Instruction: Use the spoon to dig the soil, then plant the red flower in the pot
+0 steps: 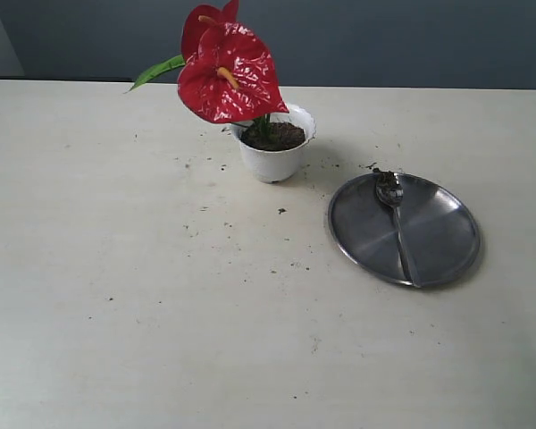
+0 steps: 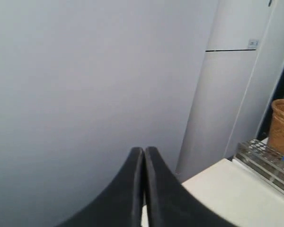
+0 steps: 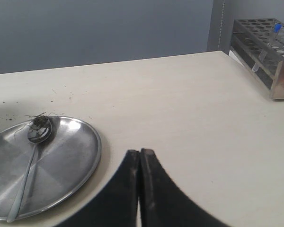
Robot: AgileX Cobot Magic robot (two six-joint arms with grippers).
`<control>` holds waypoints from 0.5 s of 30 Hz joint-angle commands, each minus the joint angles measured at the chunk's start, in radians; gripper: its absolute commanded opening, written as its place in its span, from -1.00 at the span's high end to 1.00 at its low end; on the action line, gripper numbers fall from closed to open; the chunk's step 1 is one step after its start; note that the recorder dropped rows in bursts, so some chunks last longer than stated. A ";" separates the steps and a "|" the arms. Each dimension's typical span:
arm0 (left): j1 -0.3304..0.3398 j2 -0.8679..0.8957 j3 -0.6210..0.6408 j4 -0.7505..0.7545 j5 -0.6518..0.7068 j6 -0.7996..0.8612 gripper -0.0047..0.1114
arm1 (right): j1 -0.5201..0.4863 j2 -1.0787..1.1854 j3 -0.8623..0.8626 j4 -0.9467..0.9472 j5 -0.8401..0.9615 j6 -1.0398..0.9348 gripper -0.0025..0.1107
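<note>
Since the glossy red flower (image 1: 228, 76) already stands in the small white scalloped pot (image 1: 275, 161), nothing remains to grasp; slim silver spoon (image 3: 31, 168) lies on steel plate (image 3: 80, 165) nearer right claw (image 3: 140, 153). Both claws clenched empty, left claw (image 2: 144, 151) facing away.

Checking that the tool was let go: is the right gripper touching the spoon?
Apart. The right wrist view shows the shut right gripper over bare table, with the spoon lying on the steel plate well to one side.

exterior high over table (image 1: 161, 340), right wrist low, sharing plate (image 1: 447, 241)
</note>
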 commanded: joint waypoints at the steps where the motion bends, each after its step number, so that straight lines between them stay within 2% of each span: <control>1: -0.005 -0.018 0.001 -0.009 -0.065 -0.019 0.91 | -0.004 -0.004 0.002 -0.001 -0.005 0.001 0.97; 8: -0.003 -0.022 0.001 -0.025 -0.152 -0.019 0.91 | -0.004 -0.004 0.002 -0.001 -0.005 0.001 0.97; 15: -0.003 -0.025 0.001 -0.067 -0.113 0.006 0.91 | -0.004 -0.004 0.002 -0.001 -0.005 0.001 0.97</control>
